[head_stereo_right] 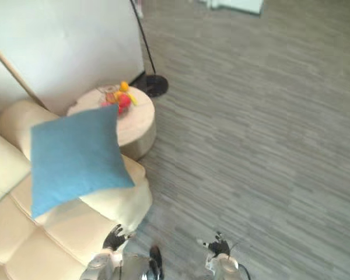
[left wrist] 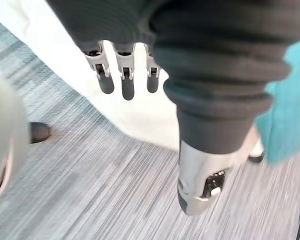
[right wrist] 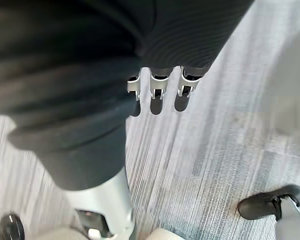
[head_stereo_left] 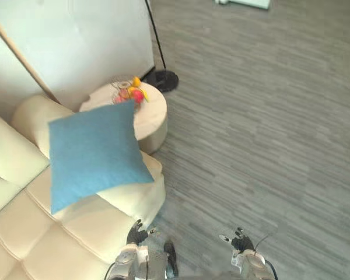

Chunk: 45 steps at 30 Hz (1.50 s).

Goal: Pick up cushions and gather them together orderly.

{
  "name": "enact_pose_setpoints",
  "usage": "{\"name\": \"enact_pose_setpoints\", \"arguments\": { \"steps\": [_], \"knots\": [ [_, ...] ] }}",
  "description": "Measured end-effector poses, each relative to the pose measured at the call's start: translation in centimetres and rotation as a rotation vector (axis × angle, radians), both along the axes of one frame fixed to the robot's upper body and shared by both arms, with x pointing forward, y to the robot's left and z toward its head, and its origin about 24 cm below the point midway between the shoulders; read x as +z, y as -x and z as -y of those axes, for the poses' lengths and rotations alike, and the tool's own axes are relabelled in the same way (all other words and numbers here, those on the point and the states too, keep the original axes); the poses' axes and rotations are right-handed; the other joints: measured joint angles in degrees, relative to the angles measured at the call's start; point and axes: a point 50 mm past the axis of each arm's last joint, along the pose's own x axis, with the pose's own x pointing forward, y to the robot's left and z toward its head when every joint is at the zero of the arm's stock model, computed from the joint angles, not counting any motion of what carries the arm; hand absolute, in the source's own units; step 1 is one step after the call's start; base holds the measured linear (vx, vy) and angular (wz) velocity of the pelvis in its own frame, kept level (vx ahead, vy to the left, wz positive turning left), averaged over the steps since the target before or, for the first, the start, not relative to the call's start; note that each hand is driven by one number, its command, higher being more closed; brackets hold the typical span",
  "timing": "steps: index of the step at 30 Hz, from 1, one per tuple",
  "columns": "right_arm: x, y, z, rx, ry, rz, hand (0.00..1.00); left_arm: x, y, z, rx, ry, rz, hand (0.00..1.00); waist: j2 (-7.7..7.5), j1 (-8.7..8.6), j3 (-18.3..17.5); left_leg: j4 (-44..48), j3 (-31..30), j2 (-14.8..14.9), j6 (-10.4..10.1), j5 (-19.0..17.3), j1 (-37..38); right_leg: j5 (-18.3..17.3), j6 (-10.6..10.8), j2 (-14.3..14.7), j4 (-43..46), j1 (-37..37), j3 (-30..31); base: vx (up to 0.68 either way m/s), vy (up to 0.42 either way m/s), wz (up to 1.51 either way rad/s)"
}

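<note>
A blue square cushion (head_stereo_left: 94, 154) leans on the armrest of a cream sofa (head_stereo_left: 23, 216), one corner pointing toward a round side table. The same cushion (left wrist: 287, 120) shows as a teal edge in the left wrist view. My left hand (head_stereo_left: 136, 234) hangs low beside the sofa's front corner, fingers (left wrist: 125, 80) straight and holding nothing. Over the grey floor to the right, my right hand (head_stereo_left: 241, 241) is also open and holds nothing, its fingers (right wrist: 160, 92) straight.
A round cream side table (head_stereo_left: 146, 114) with a bowl of fruit (head_stereo_left: 130, 92) stands by the sofa's armrest. A floor lamp's black base (head_stereo_left: 161, 80) sits behind it near a white wall panel. Grey striped carpet (head_stereo_left: 262, 128) stretches to the right.
</note>
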Motion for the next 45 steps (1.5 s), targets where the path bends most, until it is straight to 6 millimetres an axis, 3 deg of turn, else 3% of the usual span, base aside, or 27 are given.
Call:
{"name": "enact_pose_setpoints", "arguments": {
  "steps": [1, 2, 4, 5, 7, 8, 10, 12, 14, 16, 19, 20, 24, 28, 33, 36, 38, 39, 41, 42, 45],
  "knots": [
    [0.0, 0.0, 0.1, 0.0, 0.004, 0.002, 0.0, 0.0, 0.0, -0.1, 0.001, -0.002, 0.0, 0.0, -0.26, -0.15, -0.1, -0.2, -0.9, 0.0, 0.0, 0.0, 0.3, -0.3, -0.4, 0.6, -1.1, -0.8, 0.4, 0.25, -0.056, 1.28],
    [0.0, 0.1, 0.4, -0.002, 0.011, -0.002, 0.0, -0.1, 0.2, -0.1, 0.002, -0.003, -0.005, 0.0, 0.42, -1.08, 0.2, -0.5, -4.0, 0.2, -0.2, 0.1, 1.1, -0.2, -0.6, 2.6, -6.1, -3.1, 2.0, 0.29, -0.099, 1.27],
    [0.2, -0.1, 0.6, -0.001, 0.016, 0.008, 0.0, -0.1, 0.2, 0.1, 0.002, 0.002, -0.006, 0.0, 0.26, -1.78, 0.2, -1.0, -8.1, 0.6, -0.6, -0.1, 2.1, 0.6, -1.4, 6.0, -13.5, -6.0, 7.2, 0.32, -0.172, 1.24],
    [0.2, -0.2, 0.7, -0.002, 0.019, 0.011, 0.0, -0.1, 0.1, 0.2, 0.002, 0.004, -0.004, 0.0, 0.79, -1.81, 0.5, -1.2, -10.7, 1.1, -1.5, -0.6, 3.1, 2.9, -1.8, 7.9, -18.7, -7.5, 10.8, 0.38, -0.296, 1.09],
    [0.1, -0.1, 0.4, 0.0, 0.014, 0.007, 0.0, -0.1, 0.1, 0.1, 0.003, -0.002, -0.003, 0.0, -0.28, -1.82, 0.3, -0.9, -13.8, 1.0, -3.4, -1.8, 3.8, 8.4, -2.4, 9.0, -26.6, -7.5, 13.6, 0.33, -0.332, 1.11],
    [0.0, 0.2, 0.0, -0.007, 0.0, 0.001, 0.0, -0.1, 0.2, -0.2, 0.007, -0.007, -0.007, 0.0, -1.45, -2.1, 0.0, 0.5, -16.7, 0.2, -4.9, -3.5, 4.0, 14.7, -5.2, 8.2, -27.3, -7.2, 14.1, 0.22, -0.3, 0.89],
    [0.1, 0.2, 0.5, -0.021, 0.012, 0.005, 0.0, -0.1, 0.1, 0.7, 0.007, 0.017, -0.001, 0.0, 0.58, -1.99, -0.9, 1.0, -17.5, 2.5, -6.0, -4.4, 3.7, 12.5, -6.0, 9.1, -26.1, -6.8, 10.6, 0.28, -0.324, 0.9],
    [0.4, -0.3, 0.5, -0.024, 0.01, 0.031, 0.0, -0.2, 0.1, 1.8, 0.017, 0.049, -0.001, 0.0, 1.84, -2.09, -1.0, 3.1, -14.1, 5.3, -7.7, -5.0, 1.6, 10.9, -6.9, 9.6, -26.5, -6.0, 6.6, 0.25, -0.242, 0.9],
    [0.4, -0.5, 0.4, -0.028, 0.005, 0.038, 0.0, -0.1, 0.1, 2.3, 0.038, 0.072, 0.002, 0.0, 2.34, -2.19, -0.3, 8.7, -4.2, 9.1, -9.3, -5.7, -0.5, 10.6, -7.4, 10.9, -29.4, -2.0, 3.5, 0.2, -0.177, 0.79],
    [0.4, -0.3, 0.3, -0.03, 0.001, 0.034, 0.0, -0.1, 0.1, 2.4, 0.033, 0.075, 0.007, 0.0, 2.13, -1.84, -0.3, 12.6, 6.3, 13.4, -8.6, -5.9, -1.4, 10.6, -7.9, 11.1, -32.8, 2.5, -0.9, 0.15, -0.095, 0.68],
    [0.4, -0.2, 0.8, -0.036, 0.013, 0.037, 0.0, -0.2, 0.1, 2.4, 0.028, 0.074, 0.002, 0.0, 2.19, -2.08, -0.4, 9.6, 8.0, 14.7, -6.8, -4.4, -2.7, 10.4, -7.6, 10.1, -33.1, 3.2, -3.2, 0.1, 0.037, 0.58],
    [0.4, 0.1, 1.0, -0.038, 0.016, 0.03, 0.0, -0.2, 0.0, 2.4, 0.025, 0.071, -0.002, 0.0, 2.74, -2.09, -0.7, 6.8, 8.3, 14.7, -8.9, -2.6, -2.9, 10.3, -6.7, 9.3, -33.0, 3.1, -4.1, 0.11, 0.154, 0.57],
    [0.1, 0.6, 0.3, -0.038, -0.003, 0.014, 0.0, -0.4, 0.3, 0.9, -0.015, 0.014, -0.022, 0.0, 1.03, -1.88, -1.3, 5.4, 7.4, 10.6, -8.1, -1.7, -2.4, 11.4, -4.4, 6.6, -35.6, 4.7, -5.2, 0.11, 0.168, 0.3],
    [0.1, 0.5, 0.3, -0.038, -0.003, 0.016, 0.0, -0.4, 0.5, 0.3, -0.029, -0.011, -0.028, 0.0, 0.96, -1.92, -1.4, 1.8, 7.3, 7.7, -6.9, -0.3, 0.1, 12.5, -2.6, 4.9, -38.1, 7.1, -5.8, 0.06, 0.107, 0.15],
    [0.1, 0.3, 0.2, -0.019, 0.003, 0.011, 0.0, -0.6, 0.8, 0.5, -0.07, -0.021, -0.047, 0.0, 0.93, -2.08, -1.5, -3.3, 7.4, 5.7, -6.4, 1.4, 2.4, 13.0, -2.3, 3.7, -37.9, 6.9, -5.7, 0.0, 0.06, -0.03],
    [0.2, -0.3, 0.2, -0.006, 0.002, 0.017, 0.0, -0.7, 0.9, 0.7, -0.079, -0.017, -0.049, 0.0, 0.76, -2.45, -1.5, -6.4, 7.7, 4.6, -5.8, 1.8, 3.5, 11.0, -2.2, 1.8, -30.3, 2.4, -3.7, -0.05, 0.09, -0.17],
    [0.2, -0.4, -0.1, 0.009, -0.006, 0.02, 0.0, -0.6, 0.8, 0.4, -0.079, -0.024, -0.048, 0.0, -0.19, -2.74, -1.0, -8.1, 7.4, 3.1, -5.1, 2.2, 5.0, 9.2, -3.3, -0.7, -20.0, -2.0, -1.5, -0.06, 0.1, -0.04],
    [0.2, -0.4, -0.1, 0.012, -0.007, 0.02, 0.0, -0.7, 1.0, 0.3, -0.078, -0.027, -0.052, 0.0, -0.54, -3.09, -1.1, -8.7, 7.0, 3.1, -4.9, 2.4, 6.3, 7.9, -3.0, -0.6, -15.8, -3.8, 1.6, -0.06, 0.062, 0.26],
    [0.0, -0.2, -0.8, 0.042, -0.02, 0.012, 0.0, -0.7, 1.5, -0.8, -0.073, -0.055, -0.065, 0.0, -1.87, -4.33, -1.9, -8.5, 5.5, 3.1, -4.8, 2.5, 6.5, 5.9, -2.5, 2.6, -17.7, -3.7, 5.8, -0.04, -0.012, 0.47],
    [-0.2, 0.2, -1.1, 0.044, -0.028, -0.006, 0.0, -0.7, 1.5, -1.5, -0.071, -0.073, -0.068, 0.0, -3.44, -4.38, -2.3, -8.5, 3.9, 2.2, -5.0, 2.6, 6.4, 5.8, -4.1, 4.4, -22.0, -2.6, 6.4, 0.01, -0.069, 0.46],
    [-0.4, 0.9, -0.5, 0.031, -0.017, -0.027, 0.0, -0.8, 1.7, -1.2, -0.07, -0.064, -0.077, 0.0, -2.69, -4.43, -2.4, -8.4, 0.2, 2.3, -5.5, 3.5, 4.4, 6.5, -5.1, 5.8, -27.6, -0.4, 4.6, 0.02, -0.036, 0.47]
  ]
}}
